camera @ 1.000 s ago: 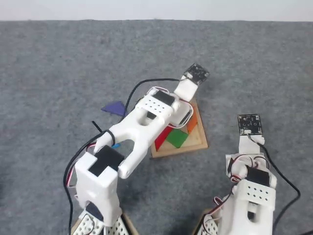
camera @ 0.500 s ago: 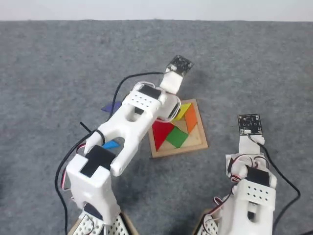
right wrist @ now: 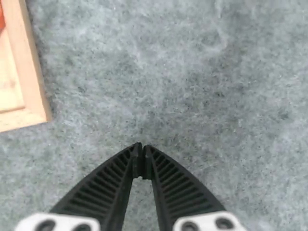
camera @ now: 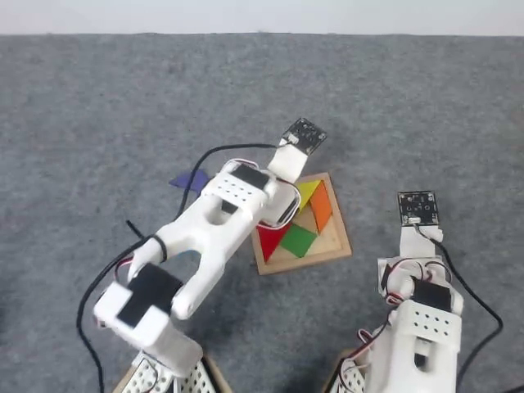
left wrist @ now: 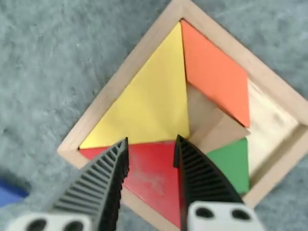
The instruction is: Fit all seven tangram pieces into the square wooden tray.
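Nearest, the right claw (right wrist: 142,161) hangs over bare grey carpet (right wrist: 202,72) with its fingers pressed together and nothing between them. One corner of the tray (right wrist: 29,72) lies a little way off to its side.

Farther out, the tray (camera: 311,260) sits on the carpet, turned so its corners point like a diamond. The left arm (camera: 221,237) stretches across to it and covers its far-left part in the high view. The left claw (left wrist: 150,144) is above the tray, fingers a narrow gap apart and gripping nothing. Its tips are over the red triangle (left wrist: 149,178), right where that piece meets the yellow triangle (left wrist: 149,106); whether they touch the wood cannot be told.

Four pieces lie inside the tray: red, yellow, an orange piece (left wrist: 216,72) along the yellow's far edge, and a green piece (left wrist: 231,161) beside the red. Bare tray floor (left wrist: 269,125) shows between orange and green.

A blue piece (left wrist: 9,192) lies on the carpet outside the tray. Farthest, a purple piece (camera: 190,180) rests on the carpet beyond the left arm, apart from the tray.
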{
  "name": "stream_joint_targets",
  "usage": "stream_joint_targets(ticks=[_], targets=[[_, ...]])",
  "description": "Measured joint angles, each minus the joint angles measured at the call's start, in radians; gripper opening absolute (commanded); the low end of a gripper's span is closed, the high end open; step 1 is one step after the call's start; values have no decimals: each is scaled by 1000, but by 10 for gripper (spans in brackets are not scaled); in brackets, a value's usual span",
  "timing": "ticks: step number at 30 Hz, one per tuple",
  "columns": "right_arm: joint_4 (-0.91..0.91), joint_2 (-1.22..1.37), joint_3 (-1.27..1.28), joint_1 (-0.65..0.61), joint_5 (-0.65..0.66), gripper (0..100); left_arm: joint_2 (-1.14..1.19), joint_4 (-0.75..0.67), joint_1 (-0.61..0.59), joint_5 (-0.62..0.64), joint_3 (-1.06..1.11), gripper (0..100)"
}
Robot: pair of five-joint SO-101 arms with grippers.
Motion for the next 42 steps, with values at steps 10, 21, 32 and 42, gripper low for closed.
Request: stream_joint_targets(ticks=[10,21,32,42], targets=[[0,0,0,0,0,10,-87,8,69,-5,110,134],[0,0,0,0,0,10,-91,9,80,38,100,133],[0,0,0,0,0,10,-258,186,5,25,-8,133],[0,0,0,0,0,10,-373,209,192,14,118,133]])
